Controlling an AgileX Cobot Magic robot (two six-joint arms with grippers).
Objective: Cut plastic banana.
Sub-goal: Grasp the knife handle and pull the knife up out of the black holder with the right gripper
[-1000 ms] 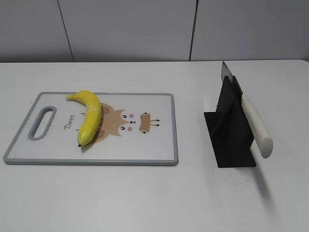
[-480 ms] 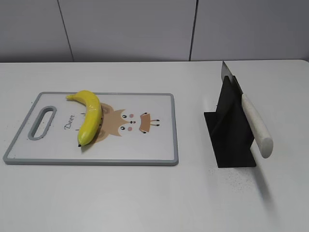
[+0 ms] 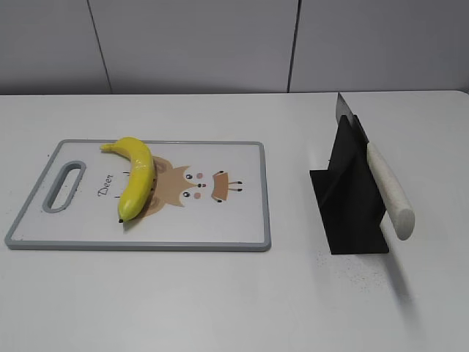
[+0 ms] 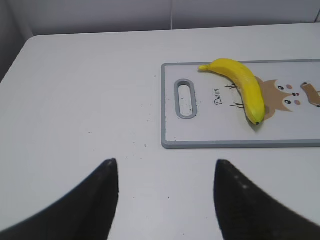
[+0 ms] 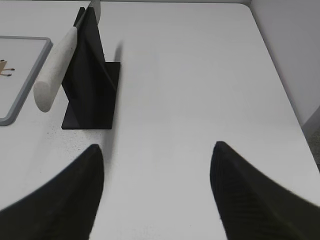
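Observation:
The plastic banana (image 3: 136, 176) is bright yellow and curved, and lies whole on the left part of a white, grey-rimmed cutting board (image 3: 249, 220). It also shows in the left wrist view (image 4: 242, 87). A knife with a speckled white handle (image 3: 390, 192) rests in a black stand (image 3: 350, 202) to the right of the board; it also shows in the right wrist view (image 5: 56, 70). My left gripper (image 4: 165, 165) is open and empty over bare table near the board's front left. My right gripper (image 5: 156, 149) is open and empty, to the right of the stand. Neither gripper shows in the exterior view.
The cutting board has a handle slot (image 3: 64, 186) at its left end and a cartoon deer print (image 3: 194, 183) in the middle. The white table (image 3: 234, 293) ends at a grey wall behind. The table's right edge (image 5: 280, 80) is close to the right gripper.

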